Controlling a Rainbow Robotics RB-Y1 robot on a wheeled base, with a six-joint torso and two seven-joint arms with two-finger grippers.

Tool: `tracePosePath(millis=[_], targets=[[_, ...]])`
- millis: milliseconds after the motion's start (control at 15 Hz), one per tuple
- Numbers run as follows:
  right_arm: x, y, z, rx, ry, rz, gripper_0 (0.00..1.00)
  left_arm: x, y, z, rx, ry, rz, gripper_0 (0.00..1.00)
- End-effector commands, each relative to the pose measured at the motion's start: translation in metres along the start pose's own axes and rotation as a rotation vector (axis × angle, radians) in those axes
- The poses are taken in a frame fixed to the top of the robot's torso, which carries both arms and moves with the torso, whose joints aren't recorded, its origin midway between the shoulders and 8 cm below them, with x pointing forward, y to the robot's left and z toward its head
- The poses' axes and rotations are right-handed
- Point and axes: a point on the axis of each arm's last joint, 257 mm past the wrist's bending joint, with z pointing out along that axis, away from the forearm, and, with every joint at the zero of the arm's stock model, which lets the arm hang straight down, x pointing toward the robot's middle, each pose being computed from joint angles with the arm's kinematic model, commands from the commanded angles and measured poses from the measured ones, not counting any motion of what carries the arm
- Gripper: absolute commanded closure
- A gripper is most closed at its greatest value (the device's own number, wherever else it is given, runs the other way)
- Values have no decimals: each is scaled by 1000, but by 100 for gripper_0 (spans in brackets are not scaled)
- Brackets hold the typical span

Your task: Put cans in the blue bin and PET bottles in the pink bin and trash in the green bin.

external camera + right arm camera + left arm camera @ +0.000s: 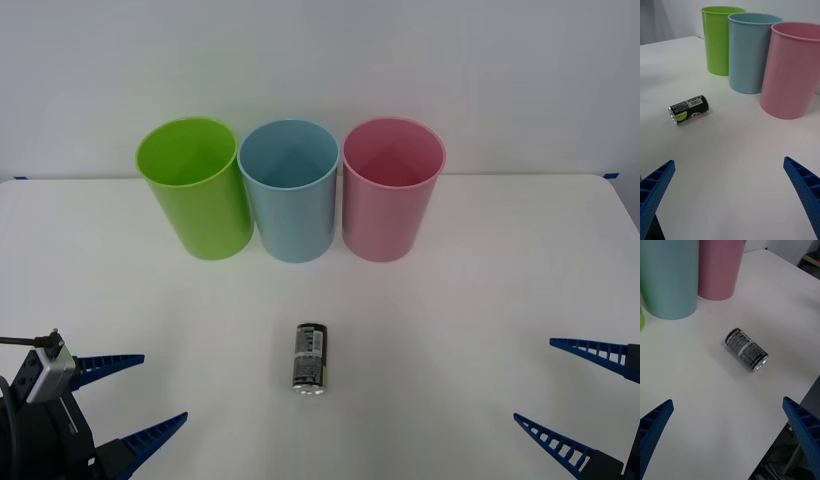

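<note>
In the front view, at about eight o'clock, we see the left gripper [128, 395] near the table's near left corner, its blue ribbed fingers spread wide and released, gripping nothing. From its own wrist camera the left gripper [728, 435] hovers above the white table [707, 397] with both fingers apart at the corners.

Toward eleven o'clock stands the tall lime green plastic cup-shaped bin [195, 188], upright, its round rim just beside that of the tall light blue plastic bin [290, 190] at twelve o'clock. At one o'clock we find the tall pink plastic bin [391, 188], close against the blue one. All three stand in a row at the far side of the white table [480, 300].

Nearer, at about six o'clock from the blue bin, the small slim dark drink can [310, 358] lies on its side on the tabletop, well apart from the bins and between the two grippers, untouched.

At four o'clock we see the right gripper [572, 393], fingers likewise parted and empty, hovering by the table's near right corner.
</note>
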Motion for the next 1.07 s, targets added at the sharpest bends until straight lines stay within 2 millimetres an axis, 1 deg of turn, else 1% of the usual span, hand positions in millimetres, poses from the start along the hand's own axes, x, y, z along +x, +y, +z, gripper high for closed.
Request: tracePosePath(millis=[67, 200, 400, 533, 733, 933, 1067], targets=[[0, 0, 0, 0, 0, 0, 0, 0, 0, 0, 0, 0, 0, 0], [0, 0, 0, 0, 0, 0, 0, 0, 0, 0, 0, 0, 0, 0], [-15, -6, 1, 3, -11, -26, 0, 0, 0, 0, 0, 0, 0, 0], [-25, -7, -1, -19, 8, 10, 0, 0, 0, 0, 0, 0, 0, 0], [-37, -16, -3, -34, 51, 91, 0, 0, 0, 0, 0, 0, 0, 0], [-49, -22, 7, -5, 110, 165, 0, 0, 0, 0, 0, 0, 0, 0], [-61, -20, 22, 29, 157, 212, 0, 0, 0, 0, 0, 0, 0, 0]])
